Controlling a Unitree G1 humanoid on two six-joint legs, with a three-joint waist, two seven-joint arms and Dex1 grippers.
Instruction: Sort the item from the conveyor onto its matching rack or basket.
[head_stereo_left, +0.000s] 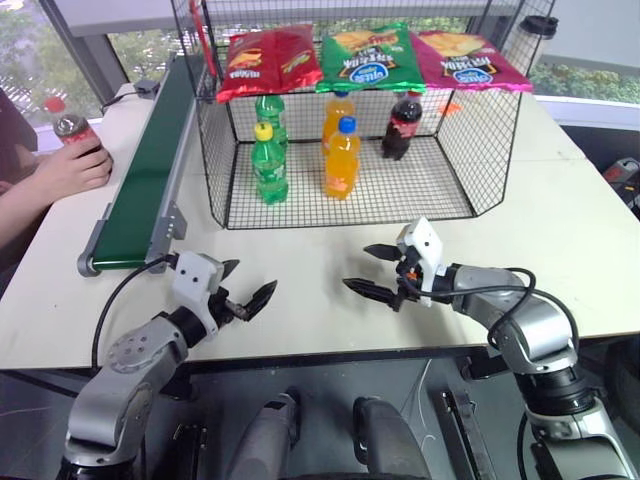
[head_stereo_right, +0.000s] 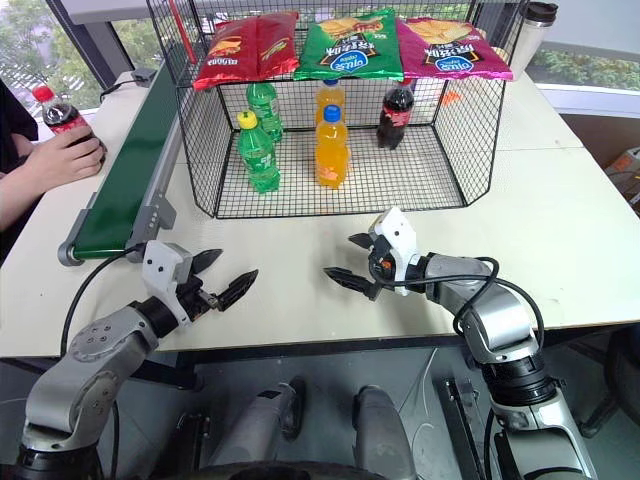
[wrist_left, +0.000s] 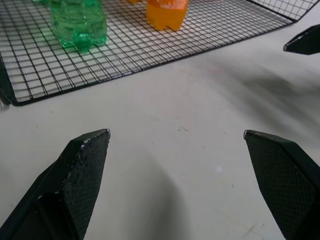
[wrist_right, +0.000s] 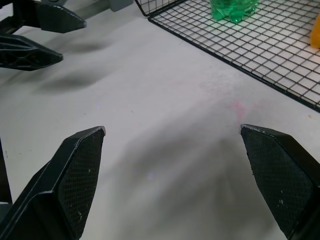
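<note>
A small cola bottle (head_stereo_left: 68, 124) with a red cap stands at the table's far left, held by a person's hand (head_stereo_left: 72, 170), beside the dark green conveyor (head_stereo_left: 150, 170). The belt carries nothing. The black wire cage (head_stereo_left: 350, 205) stands at the back middle with its open front toward me. Both grippers hover low over the white table in front of the cage. My left gripper (head_stereo_left: 250, 280) is open and empty. My right gripper (head_stereo_left: 358, 267) is open and empty too, its tips turned toward the left one.
Inside the cage stand two green bottles (head_stereo_left: 268, 165), two orange bottles (head_stereo_left: 342, 158) and a cola bottle (head_stereo_left: 402, 126). Three chip bags (head_stereo_left: 368, 58) lie on its wire top. A lidded cup (head_stereo_left: 536, 38) stands at the back right. A black cable (head_stereo_left: 115, 305) runs by my left arm.
</note>
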